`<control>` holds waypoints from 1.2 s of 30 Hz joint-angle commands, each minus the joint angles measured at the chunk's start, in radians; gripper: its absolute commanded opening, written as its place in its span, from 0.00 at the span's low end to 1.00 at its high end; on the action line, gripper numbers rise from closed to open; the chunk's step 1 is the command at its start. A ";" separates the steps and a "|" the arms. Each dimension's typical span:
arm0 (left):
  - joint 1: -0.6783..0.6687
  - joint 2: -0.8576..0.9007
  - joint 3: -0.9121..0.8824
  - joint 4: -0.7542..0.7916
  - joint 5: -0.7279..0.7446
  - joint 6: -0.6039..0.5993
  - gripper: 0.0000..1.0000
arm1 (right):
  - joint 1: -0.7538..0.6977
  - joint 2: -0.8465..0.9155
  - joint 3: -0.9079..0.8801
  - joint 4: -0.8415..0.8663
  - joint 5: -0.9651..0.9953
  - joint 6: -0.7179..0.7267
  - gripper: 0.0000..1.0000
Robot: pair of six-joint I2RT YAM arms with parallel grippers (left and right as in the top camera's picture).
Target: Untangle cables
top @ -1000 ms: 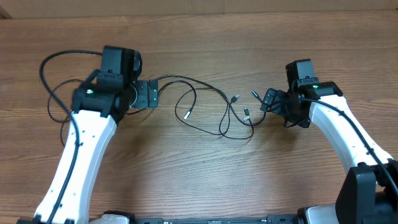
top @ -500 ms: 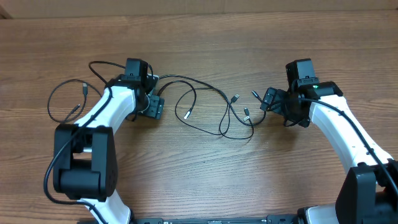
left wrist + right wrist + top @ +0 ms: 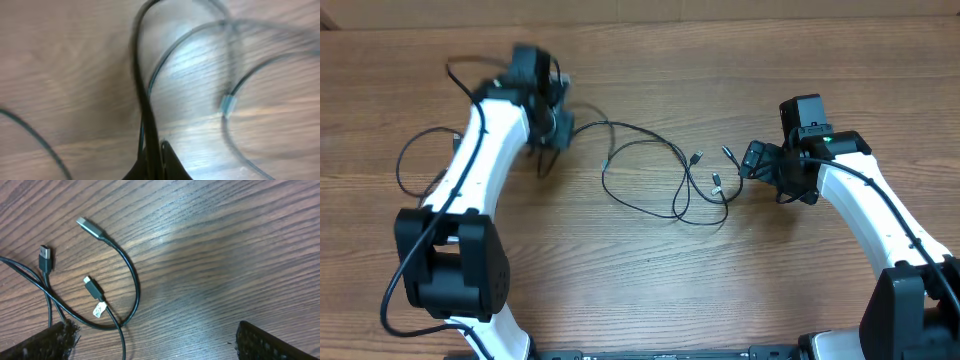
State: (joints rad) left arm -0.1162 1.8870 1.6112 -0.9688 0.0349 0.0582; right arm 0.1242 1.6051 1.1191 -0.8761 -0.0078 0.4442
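Observation:
Several thin black cables (image 3: 660, 175) lie tangled in the middle of the wooden table, with small plugs (image 3: 698, 157) at their right side. My left gripper (image 3: 555, 125) is left of the middle, blurred, and shut on one cable (image 3: 137, 65), which runs up from its closed jaws (image 3: 152, 162). A silvery plug (image 3: 227, 105) lies close by. My right gripper (image 3: 752, 160) stands open just right of the plugs. In the right wrist view its fingers (image 3: 270, 340) straddle bare wood, and three plug ends (image 3: 90, 226) lie above and left of them, untouched.
A loose loop of cable (image 3: 420, 165) lies left of the left arm (image 3: 485, 150). The right arm (image 3: 870, 210) crosses the table's right side. A white tag (image 3: 99, 311) hangs on one cable beside the right gripper's left finger.
My left gripper has shut on a cable and lifted it. The right arm has not moved.

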 commanded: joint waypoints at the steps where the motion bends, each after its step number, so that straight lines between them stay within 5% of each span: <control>1: -0.001 -0.055 0.256 -0.090 0.045 -0.033 0.04 | -0.002 0.008 0.000 0.003 0.007 0.005 1.00; 12: 0.061 -0.057 0.959 -0.351 0.043 -0.039 0.04 | -0.002 0.008 0.000 0.003 0.007 0.005 1.00; 18: 0.203 -0.058 1.193 -0.428 -0.025 -0.041 0.04 | -0.002 0.008 0.000 0.004 0.007 0.005 1.00; 28: 0.548 -0.056 1.206 -0.469 -0.166 -0.243 0.05 | -0.002 0.008 0.000 0.003 0.007 0.005 1.00; 36: 0.657 -0.056 1.091 -0.452 -0.167 -0.277 0.04 | -0.002 0.008 0.000 0.002 0.006 0.005 1.00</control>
State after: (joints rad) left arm 0.5270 1.8309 2.7380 -1.4391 -0.1158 -0.1860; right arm 0.1242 1.6081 1.1191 -0.8761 -0.0078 0.4442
